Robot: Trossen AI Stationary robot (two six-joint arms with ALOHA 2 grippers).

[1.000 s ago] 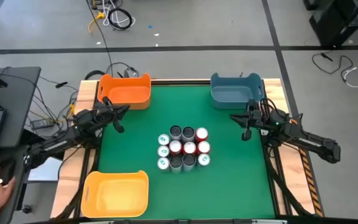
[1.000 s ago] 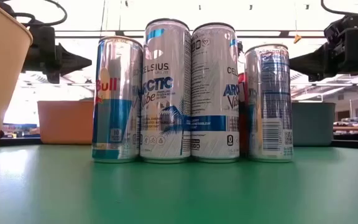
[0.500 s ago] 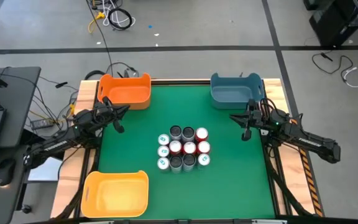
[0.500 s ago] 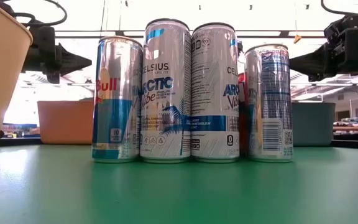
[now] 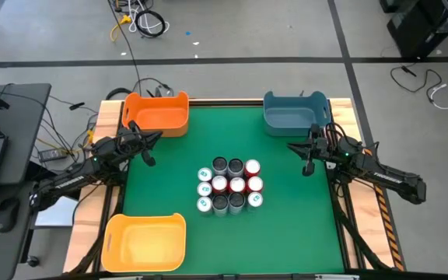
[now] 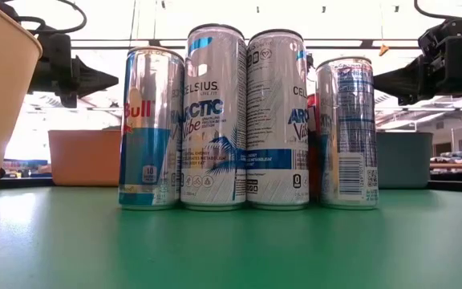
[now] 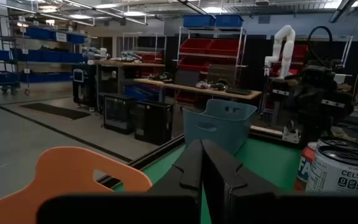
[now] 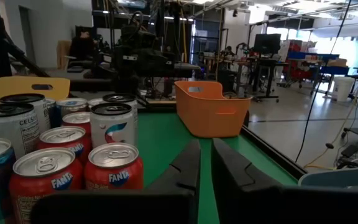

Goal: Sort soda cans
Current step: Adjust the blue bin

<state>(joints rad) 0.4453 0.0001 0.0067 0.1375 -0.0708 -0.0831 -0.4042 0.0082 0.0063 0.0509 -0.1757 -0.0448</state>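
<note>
Several soda cans [image 5: 228, 185] stand upright, packed together on their bases in the middle of the green table: red, dark grey, and white with green marks. The low view shows the nearest silver-and-blue cans [image 6: 247, 120]. My left gripper [image 5: 150, 152] hovers left of the cluster, by the orange bin; its fingers [image 7: 201, 165] are shut and hold nothing. My right gripper [image 5: 306, 159] hovers right of the cluster, below the blue bin, also shut [image 8: 205, 158] and holding nothing. Both point toward the cans from a distance.
An orange bin [image 5: 158, 113] sits at the far left corner, a blue bin [image 5: 296, 113] at the far right corner and a yellow bin [image 5: 146, 241] at the near left corner. Bare green mat surrounds the cans. A laptop and cables lie off the table's left.
Both arms and the cans have kept still. A person's hand by the mouse, off the table's left, has drawn out of view.
</note>
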